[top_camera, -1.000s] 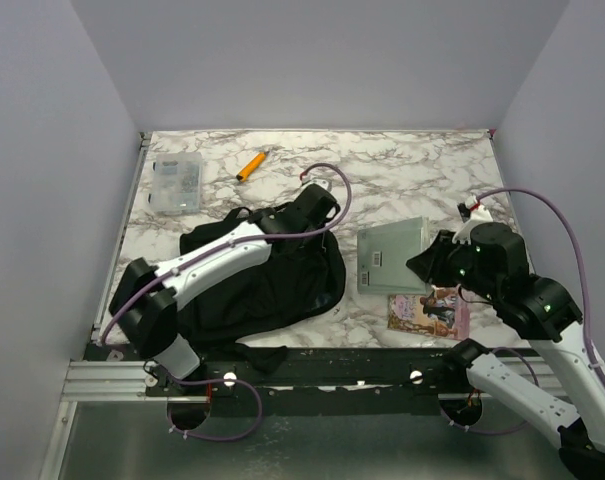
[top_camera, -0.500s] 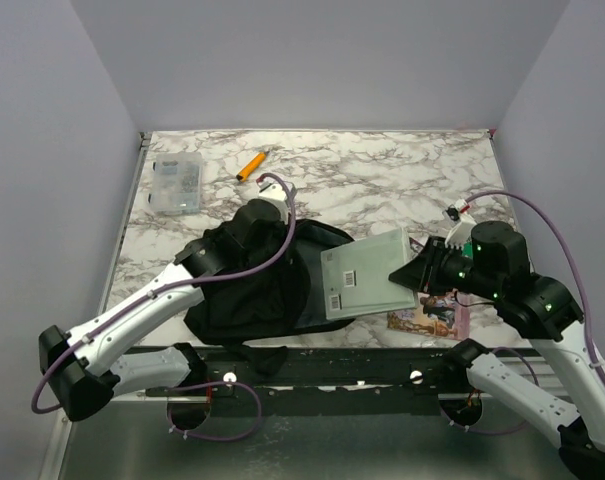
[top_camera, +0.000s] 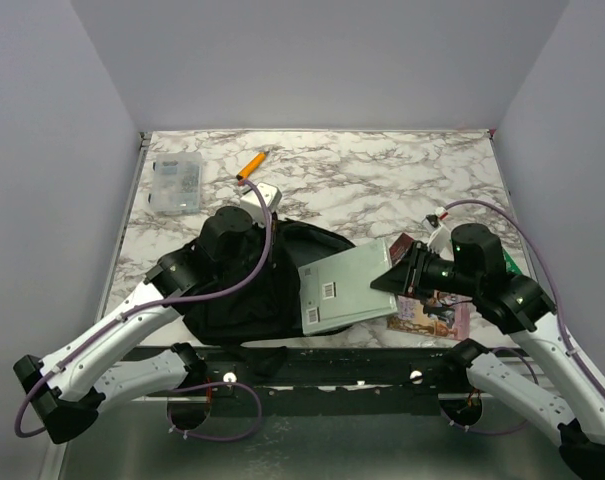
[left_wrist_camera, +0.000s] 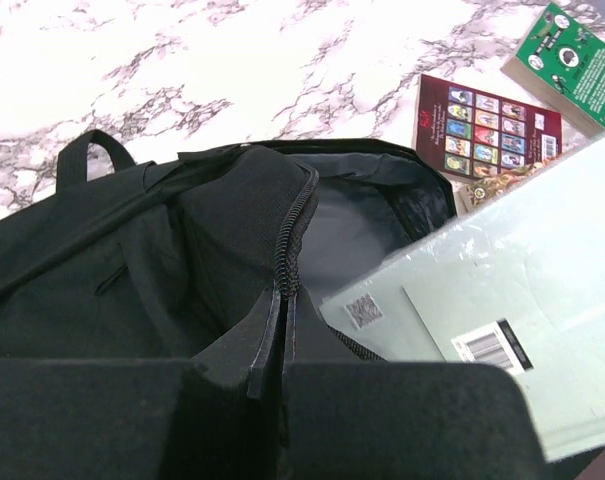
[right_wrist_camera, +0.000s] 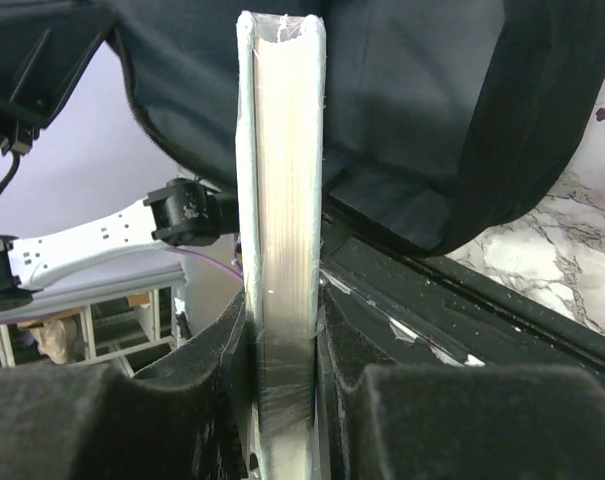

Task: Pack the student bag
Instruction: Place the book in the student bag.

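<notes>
— Where is the student bag [top_camera: 252, 300]?
— Lower centre of the top view, lying on the marble tabletop [top_camera: 382, 180], with its mouth gaping toward the right.
— And the left gripper [left_wrist_camera: 280, 370]?
— Its jaws pinch the bag's zipper edge, with the fabric raised there.
— The right gripper [right_wrist_camera: 282, 400]?
— Its jaws are clamped on a flat pale-green book [top_camera: 347, 290], held edge-on in the wrist view. The book's far end reaches over the bag's opening.
</notes>
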{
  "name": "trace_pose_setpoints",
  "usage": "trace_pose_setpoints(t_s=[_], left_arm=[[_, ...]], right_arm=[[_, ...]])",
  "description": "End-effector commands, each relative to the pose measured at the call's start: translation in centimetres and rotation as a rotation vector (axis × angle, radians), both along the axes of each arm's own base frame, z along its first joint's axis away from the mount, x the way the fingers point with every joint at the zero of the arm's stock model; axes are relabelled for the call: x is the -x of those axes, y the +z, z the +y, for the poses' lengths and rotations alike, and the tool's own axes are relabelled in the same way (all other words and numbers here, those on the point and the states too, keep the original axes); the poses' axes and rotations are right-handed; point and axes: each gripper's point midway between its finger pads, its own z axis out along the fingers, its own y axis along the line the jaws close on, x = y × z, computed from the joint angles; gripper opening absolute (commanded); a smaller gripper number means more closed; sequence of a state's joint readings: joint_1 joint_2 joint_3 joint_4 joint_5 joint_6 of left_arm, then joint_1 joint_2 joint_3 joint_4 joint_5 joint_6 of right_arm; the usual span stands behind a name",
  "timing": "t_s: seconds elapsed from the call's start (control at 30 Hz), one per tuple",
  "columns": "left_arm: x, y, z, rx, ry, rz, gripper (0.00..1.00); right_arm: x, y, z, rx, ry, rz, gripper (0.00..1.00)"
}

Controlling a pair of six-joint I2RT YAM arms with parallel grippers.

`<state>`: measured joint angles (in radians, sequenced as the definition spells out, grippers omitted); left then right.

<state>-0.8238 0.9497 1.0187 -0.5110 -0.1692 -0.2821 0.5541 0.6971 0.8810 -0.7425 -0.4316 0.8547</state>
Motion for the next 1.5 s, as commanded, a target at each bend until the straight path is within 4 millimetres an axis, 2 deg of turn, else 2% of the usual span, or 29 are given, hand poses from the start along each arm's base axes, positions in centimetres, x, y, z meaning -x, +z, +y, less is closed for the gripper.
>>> trace_pose_setpoints(t_s=[0.0,0.13,0.27,0.37,0.47,0.6,0.7,0.9,1.13,1.27,1.4,1.47], left_arm=[[0.5,4.6,-0.3,0.091,-0.071,-0.140,0.00],[1.0,6.6,0.5,0.115,-0.074,-0.196,0.00],[1.0,8.6,1.5,0.149,-0.029,-0.237,0.00],[1.2,9.5,1.4,0.179,-0.036,-0.240,0.00],[1.2,9.6,0.8,0.193,-0.046,-0.220,0.00],[0.9,9.1,-0.3,0.193,-0.067,-0.187,0.00],[0.7,9.1,-1.1,0.197,-0.088,-0.179,0.00],[0.4,8.9,-2.1,0.184,-0.123,-0.175,0.00],[0.6,8.6,-3.1,0.196,-0.163,-0.157,0.00],[0.9,8.8,-4.3,0.192,-0.239,-0.179,0.00],[0.8,9.0,-4.8,0.179,-0.266,-0.188,0.00],[0.7,9.0,-5.4,0.205,-0.270,-0.166,0.00]], right_arm=[[-2.0,3.5,1.2,-0.125,-0.050,-0.086,0.01],[-3.3,2.6,2.9,-0.211,-0.041,-0.060,0.00],[-4.5,2.6,5.0,-0.310,0.002,-0.046,0.00],[-5.7,2.3,6.3,-0.376,0.010,-0.019,0.01],[-6.9,2.0,7.5,-0.422,-0.007,-0.016,0.01],[-7.4,1.2,10.5,-0.429,-0.019,-0.007,0.00],[-7.5,-0.2,12.7,-0.435,-0.052,-0.009,0.01],[-8.1,-2.5,15.4,-0.414,-0.072,-0.026,0.00],[-9.3,-3.6,15.5,-0.403,-0.137,-0.103,0.01],[-7.6,-3.5,15.9,-0.445,-0.079,-0.149,0.00],[-6.8,-5.5,15.5,-0.445,-0.089,-0.103,0.01],[-6.3,-5.2,15.8,-0.499,-0.071,-0.080,0.01]])
